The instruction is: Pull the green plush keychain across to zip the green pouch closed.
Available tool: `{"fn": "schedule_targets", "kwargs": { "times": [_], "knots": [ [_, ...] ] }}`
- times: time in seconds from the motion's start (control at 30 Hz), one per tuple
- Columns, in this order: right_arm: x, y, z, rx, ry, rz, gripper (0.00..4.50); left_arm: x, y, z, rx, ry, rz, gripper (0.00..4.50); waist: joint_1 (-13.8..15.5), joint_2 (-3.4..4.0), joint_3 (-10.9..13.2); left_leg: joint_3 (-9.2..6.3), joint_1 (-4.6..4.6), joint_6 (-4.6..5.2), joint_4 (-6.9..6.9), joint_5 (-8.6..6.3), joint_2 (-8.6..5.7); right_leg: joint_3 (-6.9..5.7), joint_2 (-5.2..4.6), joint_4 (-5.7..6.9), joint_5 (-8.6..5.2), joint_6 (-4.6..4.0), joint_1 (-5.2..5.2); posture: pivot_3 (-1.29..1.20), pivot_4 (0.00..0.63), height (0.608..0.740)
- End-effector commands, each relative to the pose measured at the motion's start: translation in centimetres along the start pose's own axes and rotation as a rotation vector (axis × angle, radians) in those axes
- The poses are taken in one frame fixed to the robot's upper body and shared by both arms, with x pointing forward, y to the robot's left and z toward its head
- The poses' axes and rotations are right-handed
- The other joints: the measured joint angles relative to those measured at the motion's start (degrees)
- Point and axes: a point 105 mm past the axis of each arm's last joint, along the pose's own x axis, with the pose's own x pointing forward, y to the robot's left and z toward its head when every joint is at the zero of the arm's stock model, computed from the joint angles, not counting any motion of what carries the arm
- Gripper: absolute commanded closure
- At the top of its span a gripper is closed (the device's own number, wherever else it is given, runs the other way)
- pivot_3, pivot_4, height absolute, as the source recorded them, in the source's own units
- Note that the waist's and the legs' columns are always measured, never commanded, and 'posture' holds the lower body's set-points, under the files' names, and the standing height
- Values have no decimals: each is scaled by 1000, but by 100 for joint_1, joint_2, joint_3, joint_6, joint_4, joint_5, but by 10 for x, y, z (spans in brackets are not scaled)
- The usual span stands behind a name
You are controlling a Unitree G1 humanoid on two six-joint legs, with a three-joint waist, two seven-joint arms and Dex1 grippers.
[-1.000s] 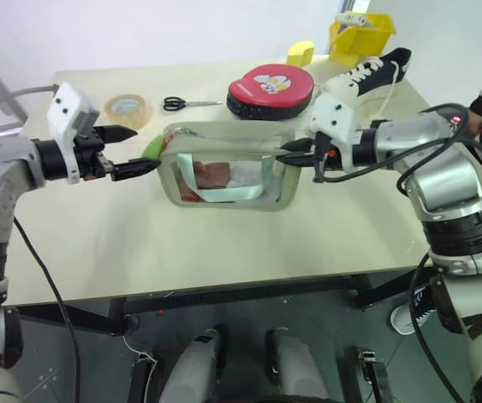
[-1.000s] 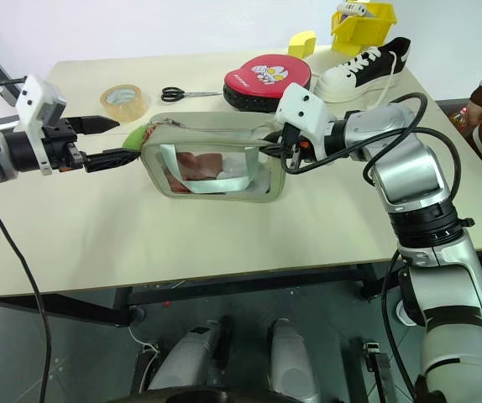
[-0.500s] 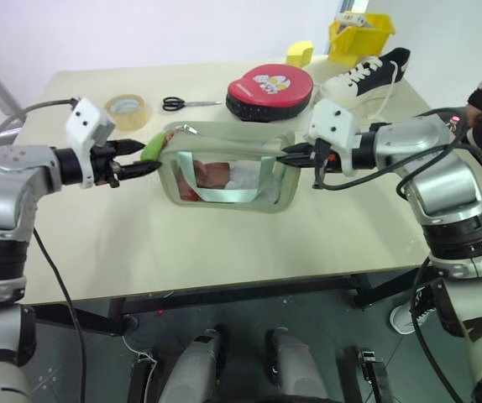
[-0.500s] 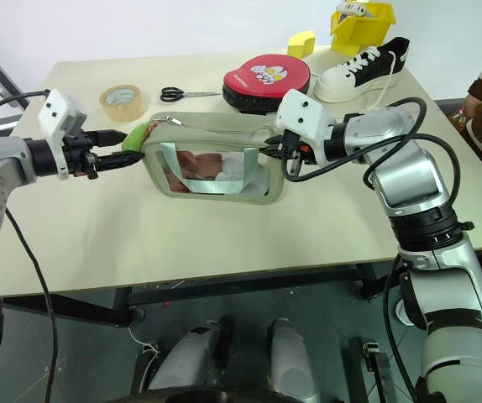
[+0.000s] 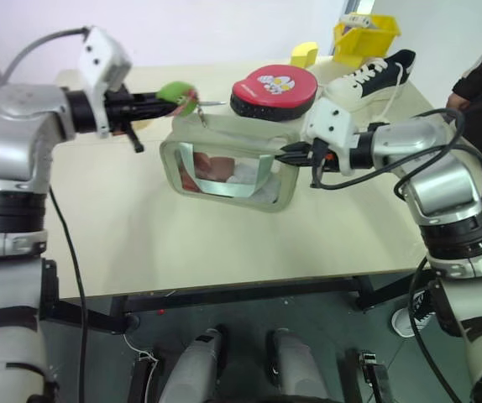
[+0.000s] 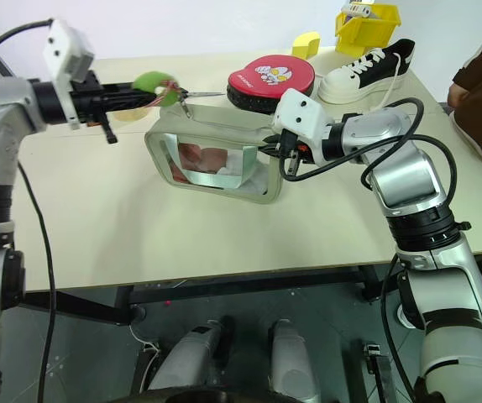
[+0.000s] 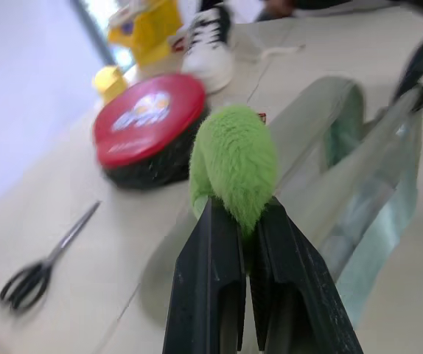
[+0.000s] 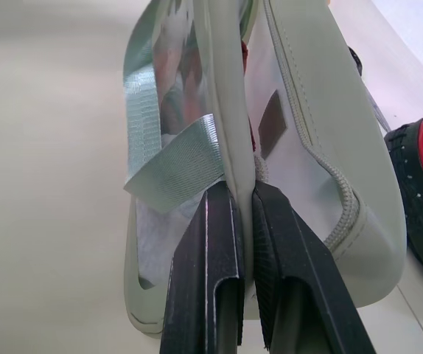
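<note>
my left gripper [image 7: 242, 221] clamped shut on green plush keychain [image 7: 235, 168], fuzz bulging past my tips | green pouch [image 5: 228, 164] between my grippers, keychain end lifted | my right gripper [image 8: 242, 210] pinched tight on pouch end seam | risk: plush slips out under pull; seam slips, pouch drags instead of zipping

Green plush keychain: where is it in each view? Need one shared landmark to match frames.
Left eye view: green plush keychain upper left, left of the red round case.
Right eye view: upper left, again left of the case.
Left wrist view: centre, pinched in the left gripper.
Right wrist view: cannot make it out; the right gripper clamps the green pouch.
Landmark: the red round case.
</note>
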Motion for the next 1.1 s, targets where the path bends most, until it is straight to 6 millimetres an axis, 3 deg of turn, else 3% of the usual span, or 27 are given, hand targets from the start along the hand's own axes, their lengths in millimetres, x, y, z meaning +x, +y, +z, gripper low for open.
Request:
{"fn": "schedule_targets", "kwargs": {
  "times": [0.03, 0.1, 0.2, 0.3, 0.4, 0.53, 0.67, 0.9, 1.03, 1.1],
  "knots": [
    [-4, 1, 14, -44, -36, -8, 4500, 15, -10, -5, 126, 42, -38, 4461, 2, 0, 0, -1, 0, 0, 1, 0, 0, 2, 0, 1, 0, 0, -1, 0, 150, 740],
    [-5, 1, 14, -46, -34, -11, 4500, 21, -12, -13, 172, 72, -52, 4461, -5, 0, 0, 0, -2, 1, 0, 0, 0, 4, 1, 1, 1, 1, -4, 0, 150, 740],
    [-6, 1, 15, -47, -33, -13, 4500, 22, -7, -12, 196, 66, -39, 3414, 2, 0, 0, -1, -3, 1, -1, 0, 0, 4, 1, 1, 1, 2, -6, 0, 150, 740],
    [-7, 1, 15, -46, -32, -14, 4500, 19, -1, -6, 195, 53, -24, 1856, 32, 0, 0, -1, -2, 1, 1, 0, 0, 3, 1, 1, 1, 1, -4, 0, 150, 740],
    [-7, 2, 14, -45, -29, -15, 4500, 4, 0, -2, 182, 88, -72, 342, 29, 0, 0, -1, -2, 1, 1, 0, 0, 0, 1, 1, 0, 2, -4, 0, 150, 740],
    [-9, 4, 13, -45, -27, -16, 4500, -20, 5, -2, 159, 140, -74, 342, -14, 0, 0, 0, -4, 2, -2, 0, 1, -1, 3, 4, 0, 4, -10, 0, 150, 740],
    [-8, 4, 14, -45, -27, -18, 4500, -44, 24, -33, 174, 262, 23, 342, -39, 0, 0, -1, -2, 1, -2, 0, 1, -3, 2, 5, -1, 3, -7, 0, 150, 740],
    [-8, 4, 14, -46, -26, -13, 4500, -31, 25, -66, 120, 284, 56, 342, 36, -1, 0, -3, -3, 1, 3, 0, 0, -2, 1, 4, -2, 3, -3, 0, 150, 740],
    [-8, 3, 14, -47, -23, -12, 4500, -17, 27, -66, 60, 208, 87, 342, 54, -1, 0, -2, -3, 2, 2, 0, 0, -2, 1, 5, -1, 5, -6, 0, 150, 740],
    [-8, 2, 14, -46, -21, -13, 4500, -15, 25, -66, 47, 194, 69, 856, 48, -1, 0, -2, -4, 2, 3, 0, 0, -3, 1, 5, 0, 5, -6, 0, 150, 740]
  ]
}}
